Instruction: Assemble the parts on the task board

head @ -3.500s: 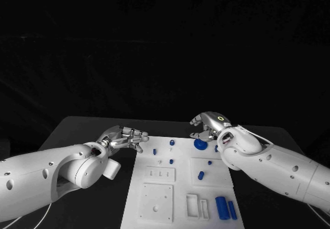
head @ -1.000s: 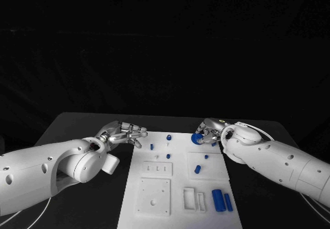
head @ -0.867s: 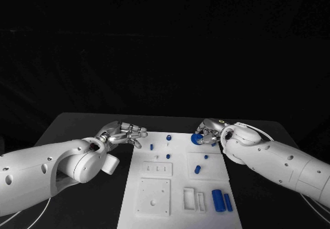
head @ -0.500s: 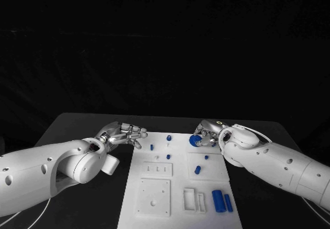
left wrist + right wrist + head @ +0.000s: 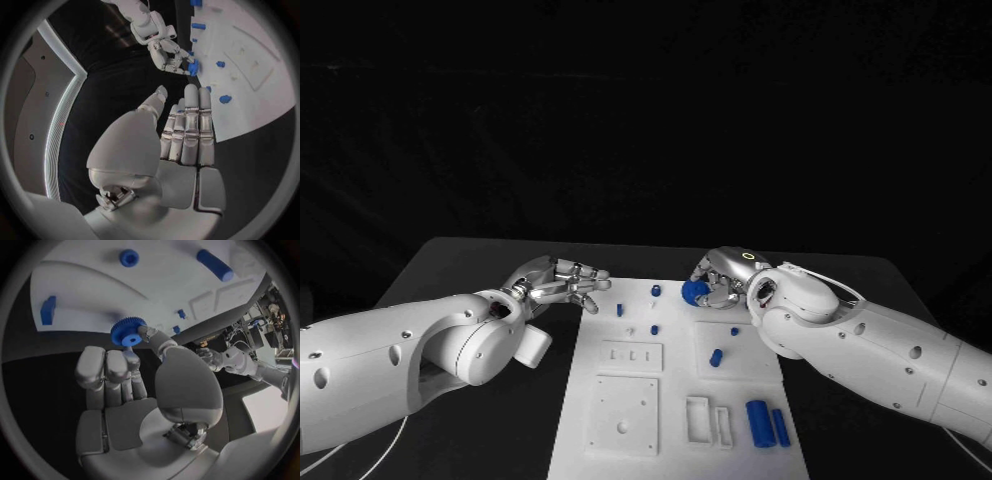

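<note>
The right hand (image 5: 721, 278) pinches a small blue toothed gear with a raised hub (image 5: 694, 292) between thumb and fingertips, the rest of its fingers curled beside it; the right wrist view shows the gear (image 5: 128, 331) clear of the plate, teeth edge-on to the board. It hangs over the far end of the white rectangular task board (image 5: 629, 440), at about one o'clock from the board's middle, just inside its far edge.

The left hand (image 5: 564, 283) holds nothing, its fingers straight and lying close together, over the black table (image 5: 459, 265) just off the board's far left corner, at about eleven o'clock. Between the two hands the far strip of the board lies open, with a short blue peg (image 5: 655, 290) and a smaller blue stud (image 5: 619, 309) standing in it.

Nearer the middle sit another blue stud (image 5: 653, 329) and a slanted blue cylinder (image 5: 715, 356). At about five o'clock, close to the right edge, two long blue bars (image 5: 769, 425) lie side by side next to a white rectangular frame (image 5: 700, 418); whether they touch one another is hard to tell. A square white plate (image 5: 626, 412) fills the near left part.

Black tabletop runs on both sides of the board, and beyond its far edge the room is dark.
</note>
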`<state>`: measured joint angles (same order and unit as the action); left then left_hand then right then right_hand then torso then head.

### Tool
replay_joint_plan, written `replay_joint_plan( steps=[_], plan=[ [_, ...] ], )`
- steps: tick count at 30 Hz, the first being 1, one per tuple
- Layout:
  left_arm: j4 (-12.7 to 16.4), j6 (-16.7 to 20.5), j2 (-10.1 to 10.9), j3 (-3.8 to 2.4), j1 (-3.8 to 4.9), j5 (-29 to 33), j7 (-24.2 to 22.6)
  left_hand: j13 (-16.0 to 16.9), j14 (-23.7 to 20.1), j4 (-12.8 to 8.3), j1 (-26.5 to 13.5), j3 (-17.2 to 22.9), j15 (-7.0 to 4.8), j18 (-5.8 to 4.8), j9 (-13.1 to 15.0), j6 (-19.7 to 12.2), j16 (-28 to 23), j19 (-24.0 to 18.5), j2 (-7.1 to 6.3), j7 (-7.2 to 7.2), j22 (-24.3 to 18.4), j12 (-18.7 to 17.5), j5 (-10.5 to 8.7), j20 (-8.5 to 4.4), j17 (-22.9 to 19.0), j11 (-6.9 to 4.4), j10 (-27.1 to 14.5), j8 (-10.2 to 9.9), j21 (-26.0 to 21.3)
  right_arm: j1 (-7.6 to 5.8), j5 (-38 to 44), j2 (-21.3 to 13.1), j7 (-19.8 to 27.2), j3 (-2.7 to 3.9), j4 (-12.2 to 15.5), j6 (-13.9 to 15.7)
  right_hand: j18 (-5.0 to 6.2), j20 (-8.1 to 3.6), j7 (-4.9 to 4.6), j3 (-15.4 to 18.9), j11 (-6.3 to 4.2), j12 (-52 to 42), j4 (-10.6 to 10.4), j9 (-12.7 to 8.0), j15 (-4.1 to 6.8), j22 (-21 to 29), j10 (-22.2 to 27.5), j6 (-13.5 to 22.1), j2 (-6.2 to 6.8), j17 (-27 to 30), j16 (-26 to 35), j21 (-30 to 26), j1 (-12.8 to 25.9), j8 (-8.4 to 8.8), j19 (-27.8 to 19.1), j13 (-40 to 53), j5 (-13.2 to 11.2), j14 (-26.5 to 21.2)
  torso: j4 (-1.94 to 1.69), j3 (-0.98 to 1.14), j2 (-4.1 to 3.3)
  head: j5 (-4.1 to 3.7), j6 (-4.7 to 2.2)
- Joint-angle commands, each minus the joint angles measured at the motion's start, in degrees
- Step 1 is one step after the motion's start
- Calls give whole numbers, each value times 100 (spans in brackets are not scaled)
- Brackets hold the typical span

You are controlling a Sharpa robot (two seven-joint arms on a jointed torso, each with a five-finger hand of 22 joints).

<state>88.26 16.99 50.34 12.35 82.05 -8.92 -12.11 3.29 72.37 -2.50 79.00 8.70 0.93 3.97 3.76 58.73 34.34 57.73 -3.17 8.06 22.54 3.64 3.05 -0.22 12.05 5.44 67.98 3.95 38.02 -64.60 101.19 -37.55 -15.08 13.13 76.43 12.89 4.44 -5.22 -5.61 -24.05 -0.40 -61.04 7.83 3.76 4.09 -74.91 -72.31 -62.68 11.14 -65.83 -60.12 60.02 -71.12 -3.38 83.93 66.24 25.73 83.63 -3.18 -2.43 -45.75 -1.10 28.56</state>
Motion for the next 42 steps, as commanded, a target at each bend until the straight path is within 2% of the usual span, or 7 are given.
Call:
replay_joint_plan(
  steps=[1, 7, 12, 15, 25, 27, 42],
  plan=[
    [22, -72, -2, -3, 10, -19, -21, 9, -39, 1, -30, -33, -4, 34, 0, -41, -2, -33, 7, -2, -8, -26, 17, 9, -9, -2, -49, -36, 3, -2, 260, 18, -172, 4, 196, 227, -70, -30, 12, -37, -32, 3, -9, -5, 41, -794, -10, -38, 68, 1, 20, 38, 7, -17, 69, 2, -31, -14, -1, 3, -11, 12, -5],
    [28, -74, -2, -3, 10, -19, -20, 9, -39, 1, -30, -33, -4, 34, 0, -41, -2, -33, 7, -2, -8, -26, 17, 9, -9, -2, -49, -36, 3, -2, 341, 148, -201, 3, 354, 265, -69, -30, 11, -40, -31, 22, -20, -6, 41, -793, 0, -28, 75, 5, 28, 35, 2, -16, 68, -12, -42, -15, -4, -4, -7, 28, -4],
    [31, -79, -11, -3, 10, -19, -20, 9, -39, 1, -30, -33, -4, 34, 0, -41, -2, -33, 7, -2, -8, -26, 17, 9, -9, -2, -49, -36, 3, -1, 385, 343, -202, -22, 329, 278, -69, -30, 11, -40, -31, 22, -20, -6, 41, -793, 0, -28, 75, 5, 28, 35, 2, -16, 68, -12, -42, -15, -13, -7, -12, 36, -11],
    [29, -83, -18, -3, 10, -19, -20, 9, -41, 4, -32, -36, -2, 35, 0, -47, -5, -43, 9, 0, -25, -25, 17, 12, -13, -1, -51, -37, 12, -1, 420, 476, -194, -71, 261, 294, -69, -30, 11, -46, -32, 33, -36, -6, 41, -793, 0, -26, 71, 11, 38, 32, -7, -17, 68, -21, -45, -16, -16, -2, -16, 35, -13],
    [20, -103, -46, -3, 10, -20, -15, 9, -41, 4, -32, -36, -2, 35, 0, -47, -5, -43, 9, 0, -25, -25, 17, 12, -13, -1, -51, -37, 12, 1, 541, 890, -149, -262, -166, 287, -67, -31, 8, -48, -30, 36, -41, -6, 42, -790, 0, -13, 73, 12, 40, 21, -12, -17, 69, -25, -41, -13, -39, -21, -21, 25, -4],
    [18, -105, -49, -3, 10, -20, -14, 9, -41, 4, -32, -36, -2, 35, 0, -47, -5, -43, 9, 0, -25, -25, 17, 12, -13, -1, -51, -37, 12, 1, 556, 945, -144, -295, -241, 273, -67, -31, 8, -48, -30, 36, -41, -6, 42, -790, 0, -13, 73, 12, 40, 21, -12, -17, 69, -25, -41, -13, -32, -12, -20, 38, 0],
    [14, -110, -56, -3, 10, -20, -9, 9, -41, 4, -32, -36, -2, 35, 0, -47, -5, -43, 9, 0, -25, -25, 17, 12, -13, -1, -51, -37, 12, 1, 583, 1151, -119, -411, -518, 188, -64, -27, -1, 4, -25, 59, -61, -9, 38, -784, 16, 26, 59, 27, 61, -13, 0, -14, 69, -43, -75, -15, -12, -3, -15, 50, 0]
  ],
)
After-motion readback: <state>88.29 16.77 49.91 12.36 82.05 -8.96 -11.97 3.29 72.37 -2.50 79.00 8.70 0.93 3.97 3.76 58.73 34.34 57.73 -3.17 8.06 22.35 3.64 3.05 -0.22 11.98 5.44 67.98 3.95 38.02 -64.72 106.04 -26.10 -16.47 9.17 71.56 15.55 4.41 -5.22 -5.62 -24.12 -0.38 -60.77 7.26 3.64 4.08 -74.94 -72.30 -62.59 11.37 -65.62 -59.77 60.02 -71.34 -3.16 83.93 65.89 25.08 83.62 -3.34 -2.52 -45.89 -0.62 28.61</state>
